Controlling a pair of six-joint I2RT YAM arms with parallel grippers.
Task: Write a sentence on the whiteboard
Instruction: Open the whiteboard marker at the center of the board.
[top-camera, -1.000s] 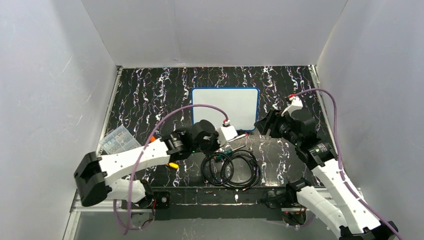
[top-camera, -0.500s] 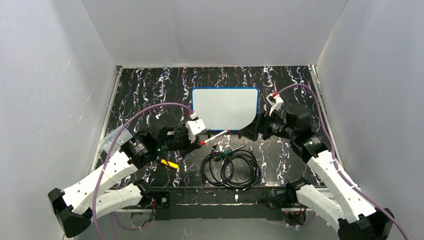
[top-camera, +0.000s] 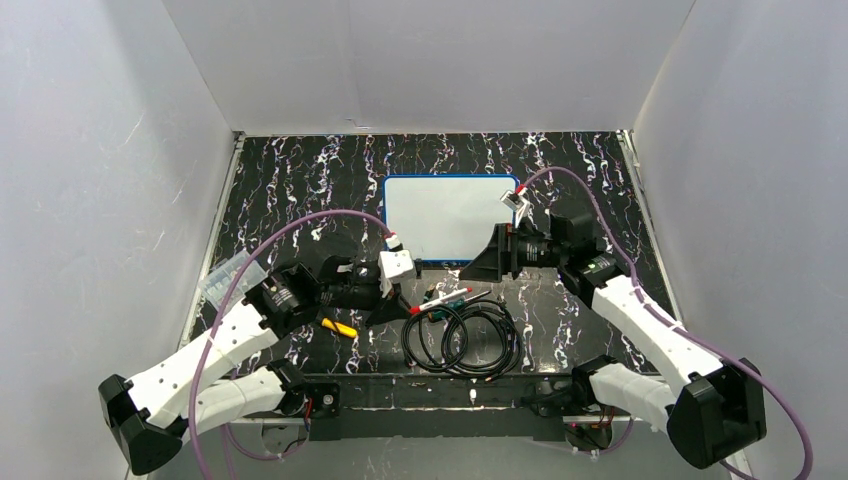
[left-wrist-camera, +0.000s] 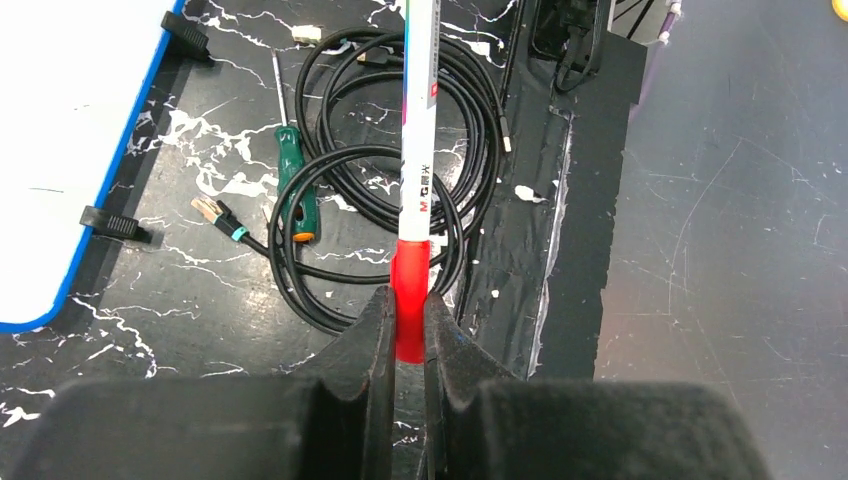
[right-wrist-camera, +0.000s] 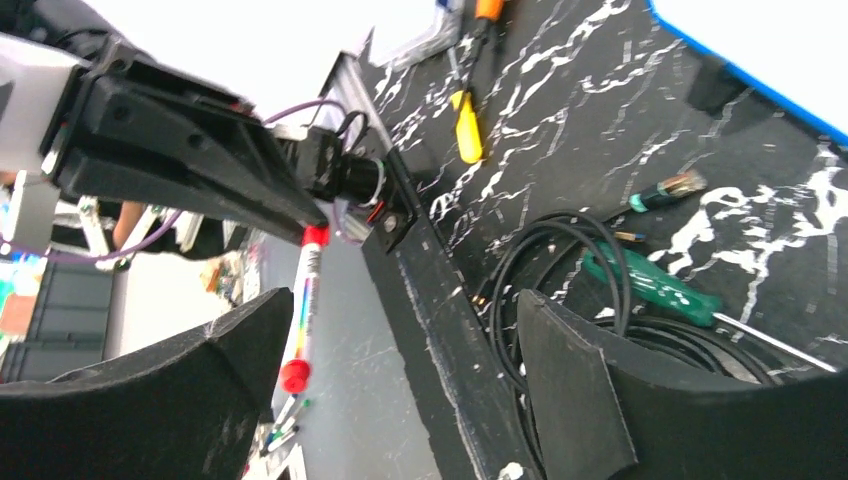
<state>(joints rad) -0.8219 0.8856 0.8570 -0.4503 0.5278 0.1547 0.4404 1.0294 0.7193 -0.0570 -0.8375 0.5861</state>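
Observation:
The whiteboard (top-camera: 450, 215) lies flat mid-table, blue-framed, with two black clips (left-wrist-camera: 112, 225) on its near edge. Its surface looks blank; the sentence is not in view. My left gripper (top-camera: 402, 303) is shut on the red end of a white marker (left-wrist-camera: 418, 150), which points away over the cable coil. In the right wrist view the marker (right-wrist-camera: 305, 300) shows with a red cap (right-wrist-camera: 293, 375) at its free end. My right gripper (right-wrist-camera: 405, 300) is open, its jaws wide, facing the marker's tip from the right (top-camera: 472, 268) without touching it.
A coiled black cable (top-camera: 460, 340) and a green-handled screwdriver (left-wrist-camera: 297, 190) lie near the front edge. A yellow tool (top-camera: 338, 327) and a clear plastic box (top-camera: 228, 282) sit at the left. White walls enclose the table on three sides.
My left arm drew back toward the near left, carrying the marker. My right gripper swung left toward the marker and spread its jaws wider.

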